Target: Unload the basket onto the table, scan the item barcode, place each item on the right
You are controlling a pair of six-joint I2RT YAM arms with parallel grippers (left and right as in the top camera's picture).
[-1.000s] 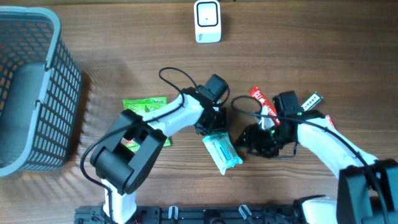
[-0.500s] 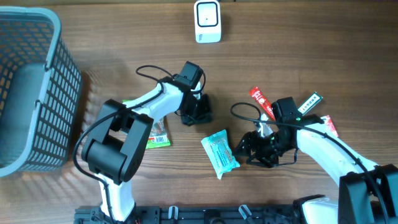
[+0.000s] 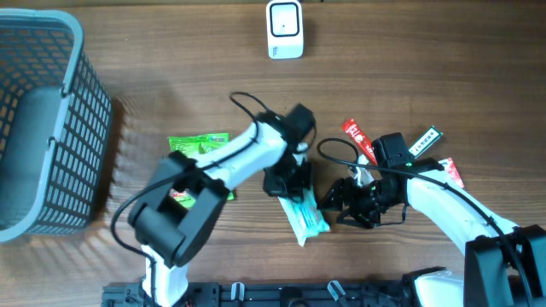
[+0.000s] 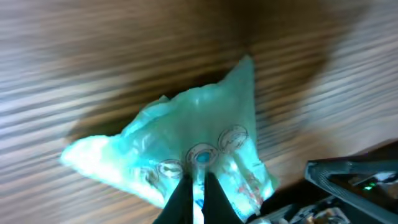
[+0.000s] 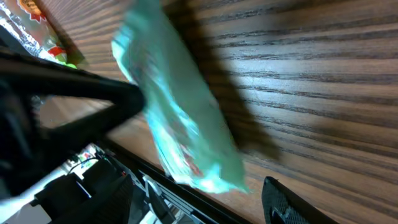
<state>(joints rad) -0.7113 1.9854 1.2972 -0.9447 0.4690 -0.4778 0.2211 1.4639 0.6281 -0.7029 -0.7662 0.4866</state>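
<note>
Presently, the teal packet (image 3: 305,215) is lying on the wood-grain table (image 3: 426,51) near its front edge, between the two arms. It is showing as a soft, crinkled film pouch, pillow-shaped with pointed corners and small round printed marks.

The left gripper (image 4: 198,186) is reaching over it with jaws closed, not holding the film. The right gripper (image 3: 337,206) is sitting just beside the packet's right side with jaws standing apart, gripping nothing.

Counts: one teal packet; one white, rounded-rectangular scanner (image 3: 284,30) standing at the far edge; one grey lattice basket (image 3: 85,111) occupying the left side; one flat green pack (image 3: 198,143) lying left of the left arm; one red stick sachet (image 3: 358,139) and one dark stick sachet (image 3: 425,138) lying behind the right arm.

Bare wood is running between the packet and the scanner, and more is lying right of the scanner. Room in front of the packet is looking tight. The barcode is not showing in any view.
</note>
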